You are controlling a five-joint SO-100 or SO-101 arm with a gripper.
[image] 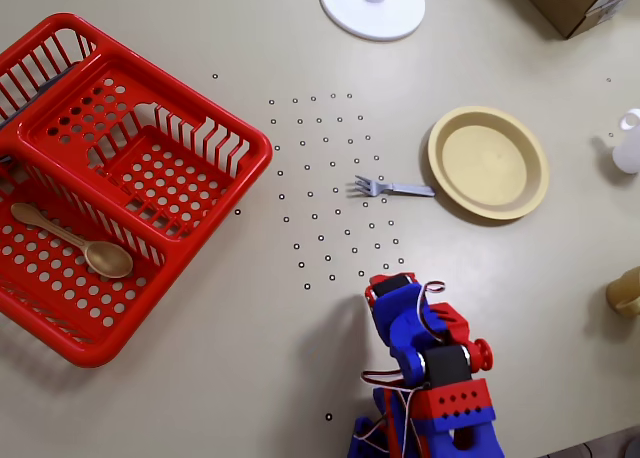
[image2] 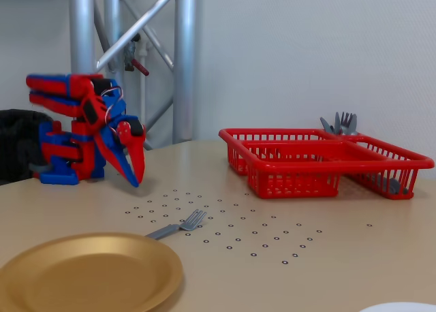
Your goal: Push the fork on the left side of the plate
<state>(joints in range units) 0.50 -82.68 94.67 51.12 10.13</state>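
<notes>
The fork (image: pixel 393 187) lies flat on the dotted table, its handle end touching the plate (image: pixel 488 162) at the plate's nine o'clock in the overhead view, tines pointing away. The gripper (image2: pixel 136 176) hangs folded near the arm's base, at the fork's six o'clock, well apart, its tips together and holding nothing. The fork already sits left of the plate; I'd nudge it gently, low and side-on, so it slides rather than spins or rides onto the rim. The red basket (image: pixel 120 178) sits far off at nine o'clock.

red basket (image: pixel 150 128): holds wooden spoon (image: pixel 75 240) | white disc (image: pixel 372 5): top edge | cardboard box (image: pixel 575 0): top-right corner
</notes>
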